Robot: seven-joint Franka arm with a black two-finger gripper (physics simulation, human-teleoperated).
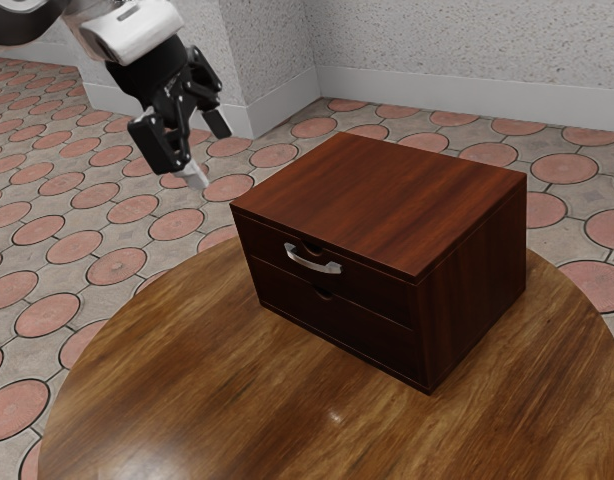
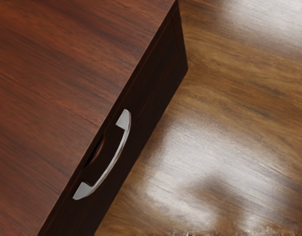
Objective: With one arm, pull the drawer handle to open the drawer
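A dark red-brown wooden cabinet [image 1: 387, 190] with two drawers stands on the round wooden table [image 1: 187, 400]. The upper drawer front [image 1: 327, 268] carries a curved silver handle [image 1: 312, 261] and sits flush with the cabinet's face. From the wrist view I look down on the cabinet top [image 2: 57, 83], with the handle [image 2: 106, 156] along its front edge. My black gripper [image 1: 209, 155] hangs in the air above and to the exterior view's left of the cabinet, well apart from the handle. Its fingers are open with nothing between them.
The lower drawer front [image 1: 337, 320] has a small notch at its top edge and no handle that I can see. Bare table surface [image 2: 229, 147] lies in front of the cabinet. Beyond the table are a tiled floor [image 1: 77, 230] and speckled walls [image 1: 457, 35].
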